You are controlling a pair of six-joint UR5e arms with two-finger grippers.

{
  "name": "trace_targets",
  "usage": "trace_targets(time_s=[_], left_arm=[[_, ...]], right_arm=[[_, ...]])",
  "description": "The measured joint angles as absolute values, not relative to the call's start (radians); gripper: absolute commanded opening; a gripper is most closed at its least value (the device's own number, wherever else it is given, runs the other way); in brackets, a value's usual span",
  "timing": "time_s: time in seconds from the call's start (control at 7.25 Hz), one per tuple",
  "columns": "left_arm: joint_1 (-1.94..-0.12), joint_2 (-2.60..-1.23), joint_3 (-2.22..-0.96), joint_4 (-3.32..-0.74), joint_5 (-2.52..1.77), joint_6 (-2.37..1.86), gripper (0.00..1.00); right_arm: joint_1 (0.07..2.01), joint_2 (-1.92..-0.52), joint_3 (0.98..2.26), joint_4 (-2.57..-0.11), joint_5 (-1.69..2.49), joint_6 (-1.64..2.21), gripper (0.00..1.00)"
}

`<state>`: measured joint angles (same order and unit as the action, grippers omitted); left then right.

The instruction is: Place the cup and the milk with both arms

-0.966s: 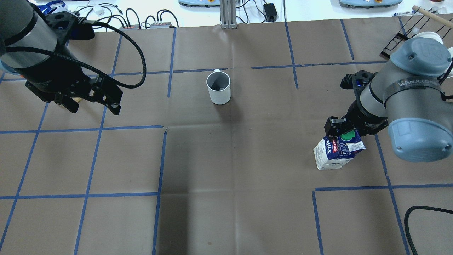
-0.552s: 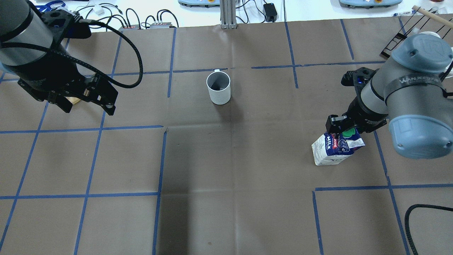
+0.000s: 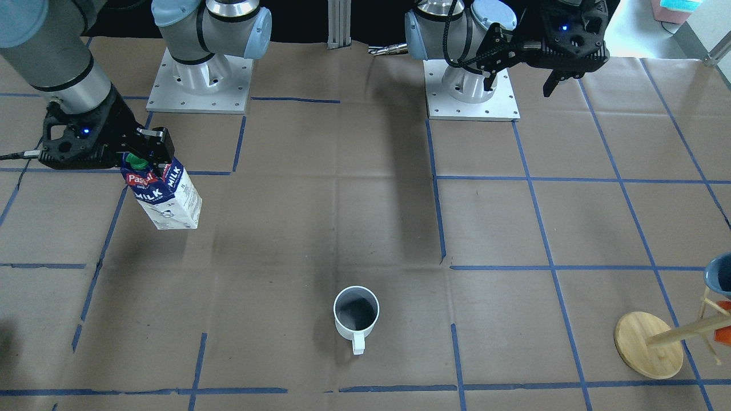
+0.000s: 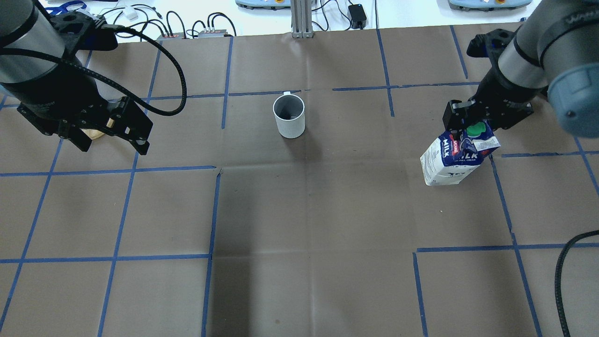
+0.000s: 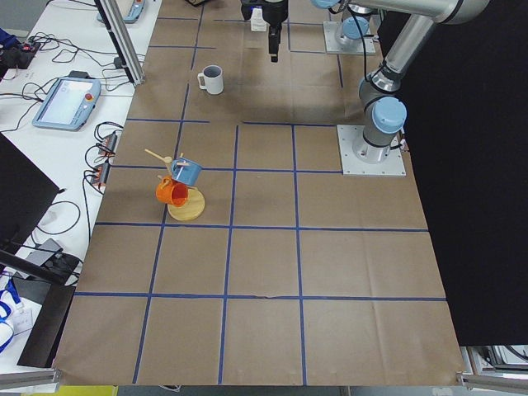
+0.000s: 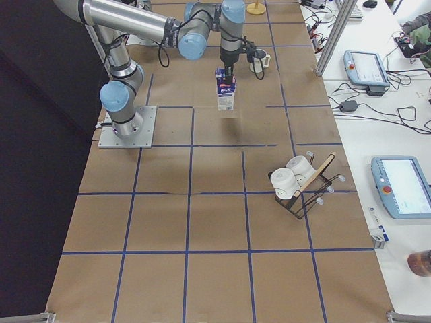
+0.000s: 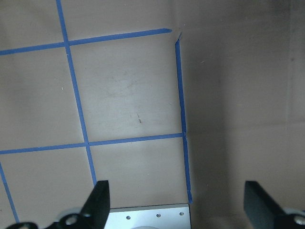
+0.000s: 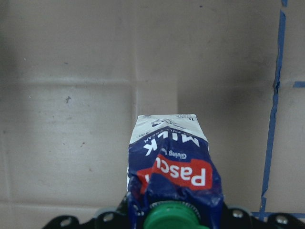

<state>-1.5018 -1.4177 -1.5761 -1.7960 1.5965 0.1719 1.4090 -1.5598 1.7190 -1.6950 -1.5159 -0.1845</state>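
Observation:
The cup [image 4: 289,116] is a white mug, upright on the brown paper at centre-back, its handle pointing away from me; it also shows in the front view [image 3: 356,314]. My right gripper [image 4: 470,126] is shut on the gable top of the milk [image 4: 456,157], a blue and white carton with a green cap. The carton [image 3: 165,197] hangs tilted and appears to be off the table, and it fills the bottom of the right wrist view [image 8: 171,162]. My left gripper [image 4: 113,142] is open and empty, high over the left side, far from the cup.
A wooden mug tree [image 3: 648,345] with a blue and an orange cup stands on my far left, partly under the left gripper. A black rack with white cups [image 6: 296,182] is at the right end. The arm bases [image 3: 471,91] are on my side.
My right gripper has carried the milk away from me and upward, towards the far right. My left gripper has drifted slightly left and stays open.

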Motion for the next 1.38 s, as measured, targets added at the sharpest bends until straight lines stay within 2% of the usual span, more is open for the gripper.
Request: trace_targets(time_s=[0.55, 1.38], left_arm=[[-1.502, -1.411, -1.580, -1.798, 1.595, 0.172, 1.00], [-1.495, -1.390, -1.594, -1.815, 1.595, 0.172, 1.00]], right_arm=[[1.593, -1.310, 1.413, -1.640, -1.529, 0.008, 0.51], [1.733, -0.959, 0.928, -1.541, -1.531, 0.151, 0.50]])
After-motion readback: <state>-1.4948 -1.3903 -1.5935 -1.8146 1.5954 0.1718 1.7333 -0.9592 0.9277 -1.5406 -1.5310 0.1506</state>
